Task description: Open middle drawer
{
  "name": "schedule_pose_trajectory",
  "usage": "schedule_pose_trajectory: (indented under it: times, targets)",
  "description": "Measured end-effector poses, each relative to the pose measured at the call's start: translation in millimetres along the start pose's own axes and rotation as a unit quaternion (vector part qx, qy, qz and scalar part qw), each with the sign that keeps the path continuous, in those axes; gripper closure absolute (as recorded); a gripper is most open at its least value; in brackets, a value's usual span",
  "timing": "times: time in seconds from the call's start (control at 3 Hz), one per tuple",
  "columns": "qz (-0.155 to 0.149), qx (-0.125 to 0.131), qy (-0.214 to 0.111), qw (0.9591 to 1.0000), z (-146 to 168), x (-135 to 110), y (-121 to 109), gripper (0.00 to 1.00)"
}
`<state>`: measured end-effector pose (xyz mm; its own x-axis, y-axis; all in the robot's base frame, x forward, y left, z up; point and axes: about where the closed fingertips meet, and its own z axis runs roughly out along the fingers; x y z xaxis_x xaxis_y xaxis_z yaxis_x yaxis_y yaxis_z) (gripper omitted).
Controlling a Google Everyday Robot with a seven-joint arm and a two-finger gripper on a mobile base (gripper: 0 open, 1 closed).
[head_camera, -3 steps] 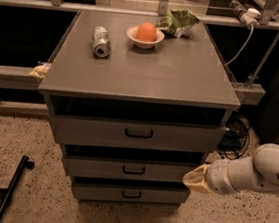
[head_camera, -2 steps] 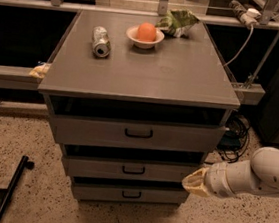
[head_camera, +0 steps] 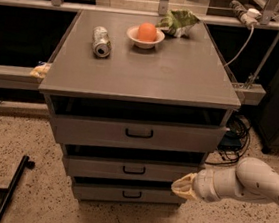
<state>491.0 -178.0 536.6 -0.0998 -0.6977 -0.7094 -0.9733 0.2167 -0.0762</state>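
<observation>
A grey cabinet (head_camera: 144, 74) holds three drawers stacked one above another. The middle drawer (head_camera: 98, 167) has a flat grey front with a small black loop handle (head_camera: 134, 170) at its centre. It sits between the tall top drawer (head_camera: 92, 129) and the low bottom drawer (head_camera: 100, 191). My gripper (head_camera: 182, 186) comes in from the right on a white arm. Its yellowish tip is at the right end of the middle drawer's front, about level with its lower edge and well right of the handle.
On the cabinet top lie a tipped can (head_camera: 102, 41), a bowl with an orange fruit (head_camera: 146, 35) and a green bag (head_camera: 178, 22). Cables (head_camera: 234, 139) hang at the right. A black bar (head_camera: 10, 189) lies on the speckled floor at the left.
My arm has moved lower, staying by the right end of the middle drawer. The drawers have not moved.
</observation>
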Motion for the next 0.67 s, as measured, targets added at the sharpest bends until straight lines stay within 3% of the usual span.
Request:
schedule_pose_trajectory:
  times: [0.67]
  targets:
    - [-0.039,-0.011,-0.002,0.9992,31.9,3.7,-9.4,0.35]
